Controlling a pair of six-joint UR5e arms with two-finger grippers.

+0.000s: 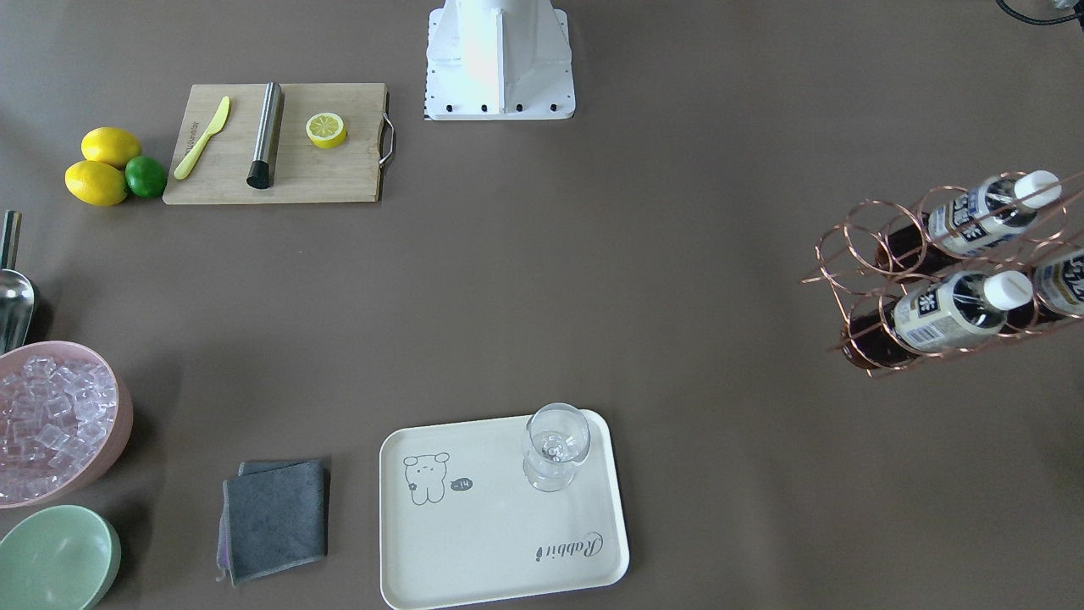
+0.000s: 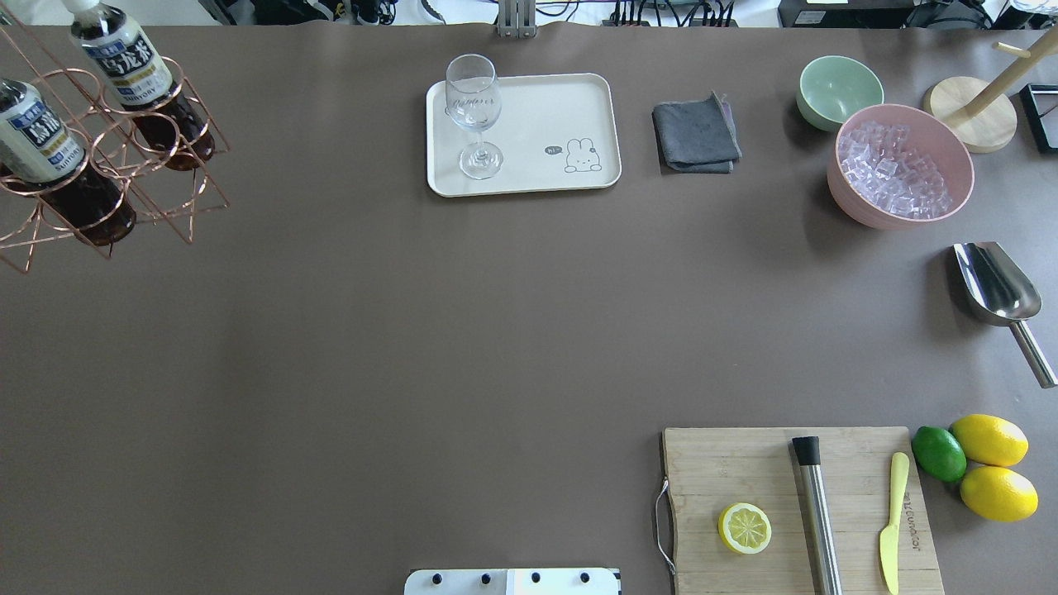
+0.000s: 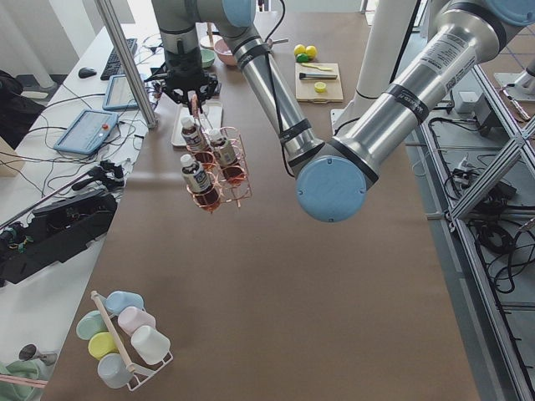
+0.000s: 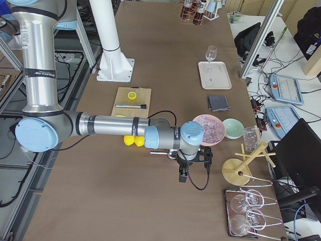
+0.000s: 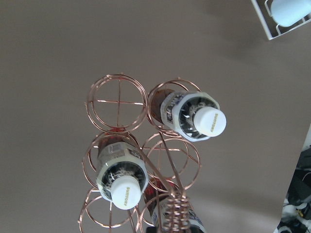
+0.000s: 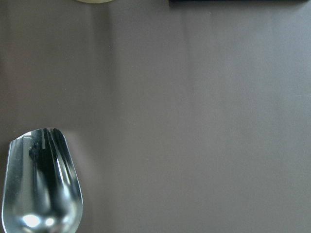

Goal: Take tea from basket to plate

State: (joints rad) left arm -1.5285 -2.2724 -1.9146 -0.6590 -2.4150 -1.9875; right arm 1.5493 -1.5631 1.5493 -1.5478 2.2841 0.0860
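Three tea bottles stand in a copper wire basket (image 1: 855, 254) at the table's left end: two (image 1: 982, 212) (image 1: 953, 312) in full view, the third (image 1: 1063, 284) cut off by the frame edge. The overhead view shows two bottles (image 2: 120, 54) (image 2: 33, 136). The left wrist view looks down on their white caps (image 5: 197, 116) (image 5: 121, 172). The cream plate (image 1: 474, 542) (image 2: 537, 107) holds a stemmed glass (image 1: 555, 445). My left gripper (image 3: 192, 100) is right at the basket's handle; I cannot tell if it is open. My right gripper (image 4: 183, 176) hangs by the pink bowl; it is open.
A pink bowl of ice (image 2: 897, 165), a green bowl (image 2: 839, 89), a grey cloth (image 2: 694, 134) and a steel scoop (image 2: 996, 285) (image 6: 41, 184) lie on the right. A cutting board (image 2: 793, 504) holds a half lemon, muddler and knife; lemons and a lime lie beside it.
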